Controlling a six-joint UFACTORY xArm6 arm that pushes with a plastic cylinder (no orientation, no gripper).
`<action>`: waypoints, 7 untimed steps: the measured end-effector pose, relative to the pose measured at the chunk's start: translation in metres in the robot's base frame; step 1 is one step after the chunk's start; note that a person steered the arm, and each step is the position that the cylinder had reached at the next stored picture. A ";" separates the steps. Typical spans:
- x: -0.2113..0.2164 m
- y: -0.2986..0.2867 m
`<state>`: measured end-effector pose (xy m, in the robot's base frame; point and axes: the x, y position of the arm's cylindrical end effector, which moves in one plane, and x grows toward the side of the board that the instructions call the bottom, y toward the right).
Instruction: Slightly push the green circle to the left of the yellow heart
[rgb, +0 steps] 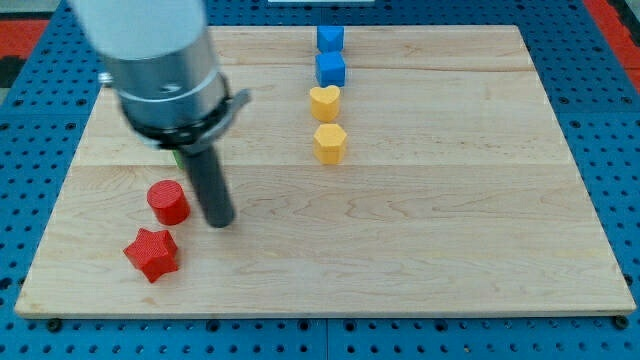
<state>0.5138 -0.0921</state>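
Green circle (176, 157): only a thin green sliver is seen at the view's left, mostly hidden behind the rod and arm housing, so its shape cannot be confirmed. It lies well apart from the yellow heart (324, 102), far to that block's left, so a placement just left of the heart is judged not yet done.

My tip (220, 222) is planted on the tabletop (450, 220) below the sliver, just beside the red cylinder (168, 203); contact with the green cannot be told. No jaws are fitted, so no open or closed state applies.

Also seen:
- red star (152, 254)
- yellow hexagon (329, 143)
- blue cube and blue triangle (330, 39) (331, 69)
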 end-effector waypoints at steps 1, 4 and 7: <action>-0.022 0.048; -0.124 -0.013; -0.222 -0.110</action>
<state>0.2920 -0.2023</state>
